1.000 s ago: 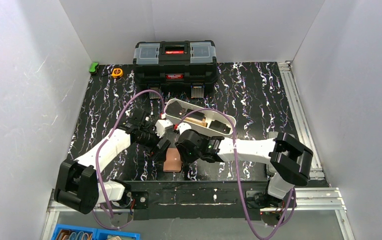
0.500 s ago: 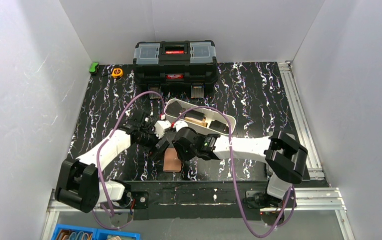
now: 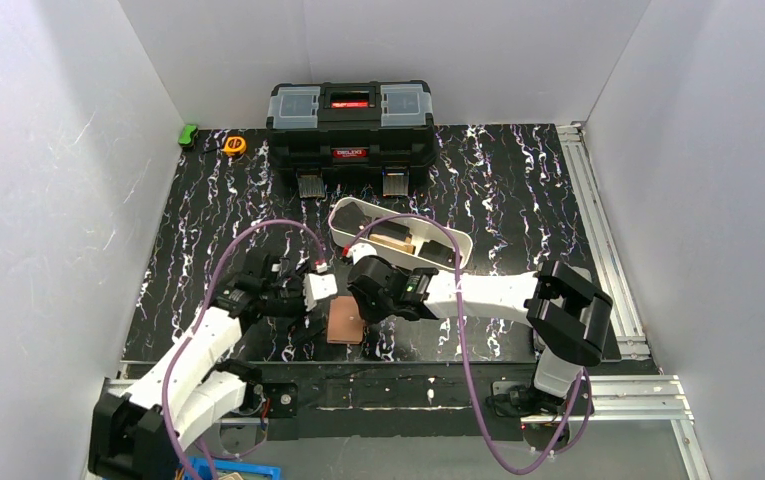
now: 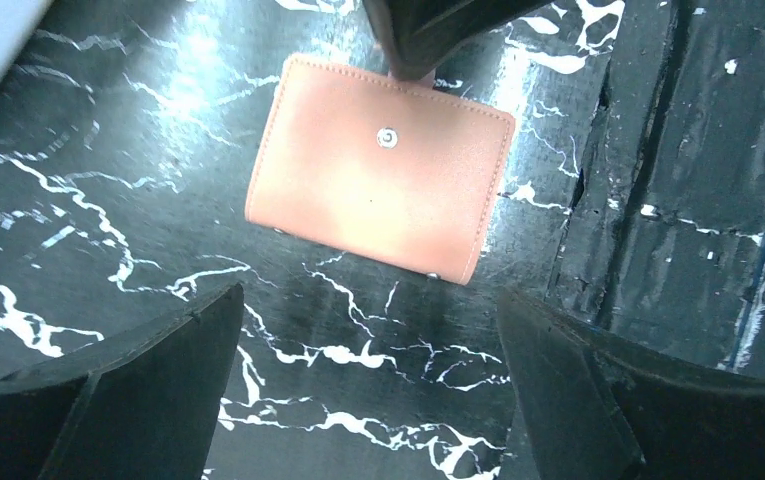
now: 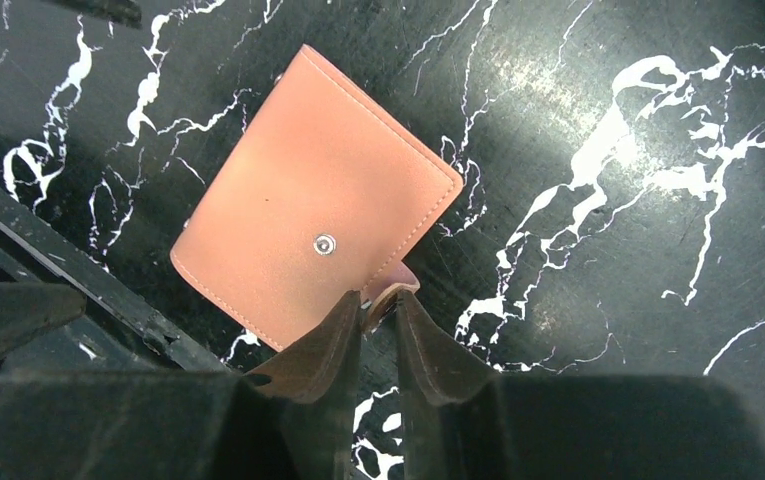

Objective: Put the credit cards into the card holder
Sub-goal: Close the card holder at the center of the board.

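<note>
Walls [image 3: 58,150]: white, on 3 sides.
Table [image 3: 518,190]: black w/ white marbling; metal rails along R side & front.
Toolbox [image 3: 350,125]: black, clear-lidded compartments on top, back centre, shut.
Tray [image 3: 461,243]: long white oval, mid-table, just in front of toolbox; dark + tan bits inside, can't tell what.
Wallet [image 3: 345,324]: tan-pink, folded shut, flat on table nr front edge, snap stud facing up; lies betw. the 2 grippers.
L gripper [image 4: 368,300]: jaws wide, nothing in them; hangs beside wallet, not touching.
R gripper [image 5: 378,305]: jaws narrow, pinching the tab at wallet's edge.
Tape [image 3: 235,145]: orange, round, back-left, nr toolbox.
Green bit [image 3: 189,134]: small, back-left corner by wall, near tape.
Tab [image 5: 395,285]: pink, small, sticks out past wallet's edge, caught betw. R fingertips.
</note>
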`<state>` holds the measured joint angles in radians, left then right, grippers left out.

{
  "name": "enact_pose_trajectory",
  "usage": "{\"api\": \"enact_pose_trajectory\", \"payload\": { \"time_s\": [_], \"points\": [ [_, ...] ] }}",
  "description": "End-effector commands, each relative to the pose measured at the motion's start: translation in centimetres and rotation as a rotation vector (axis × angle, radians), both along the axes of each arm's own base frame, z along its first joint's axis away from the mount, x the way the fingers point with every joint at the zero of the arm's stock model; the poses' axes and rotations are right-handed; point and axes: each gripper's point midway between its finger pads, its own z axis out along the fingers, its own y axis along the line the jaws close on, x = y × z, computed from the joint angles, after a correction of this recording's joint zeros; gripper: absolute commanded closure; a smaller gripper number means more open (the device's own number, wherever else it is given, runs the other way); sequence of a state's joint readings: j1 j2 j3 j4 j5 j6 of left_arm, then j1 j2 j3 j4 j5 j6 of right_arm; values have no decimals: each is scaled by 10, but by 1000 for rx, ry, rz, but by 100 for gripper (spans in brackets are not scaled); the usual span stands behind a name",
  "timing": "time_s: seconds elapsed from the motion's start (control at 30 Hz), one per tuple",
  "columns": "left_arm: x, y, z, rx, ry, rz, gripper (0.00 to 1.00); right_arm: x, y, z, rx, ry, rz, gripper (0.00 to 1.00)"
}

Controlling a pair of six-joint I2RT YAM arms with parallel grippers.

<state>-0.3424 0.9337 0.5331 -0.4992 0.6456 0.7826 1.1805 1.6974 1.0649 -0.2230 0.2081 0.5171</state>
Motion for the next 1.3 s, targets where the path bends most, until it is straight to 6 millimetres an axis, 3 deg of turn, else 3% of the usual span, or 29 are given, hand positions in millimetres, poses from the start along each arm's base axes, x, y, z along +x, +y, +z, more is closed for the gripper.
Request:
{"api": "enact_pose_trajectory", "payload": {
  "time_s": [0.0,0.1,0.23,0.37,0.47,0.53,0.7,0.9,1.03,1.27],
  "points": [
    [4,-7,17,-56,-169,-103,2,8,9,8,64,-36,-26,75],
    [7,3,22,-11,-294,-131,2,10,10,10,111,-44,-22,77],
    [-12,1,2,2,-464,-375,2,7,10,8,126,-30,1,80],
    [5,-12,-6,-28,-668,-472,2,8,8,9,151,-14,-2,82],
    [14,-14,-20,-3,-763,-521,9,8,8,9,172,10,-3,85],
    [15,-15,-24,-1,-754,-543,20,8,11,11,188,12,2,86],
    [8,-22,-29,-40,-738,-612,47,10,17,16,215,6,11,89],
    [-6,-26,-40,-62,-733,-734,72,12,14,20,227,1,-3,93],
    [-12,-34,-44,-77,-725,-799,80,11,11,18,223,4,-4,94],
    [-7,-37,-50,-37,-712,-843,81,7,9,14,217,15,16,97]
  ]
}}
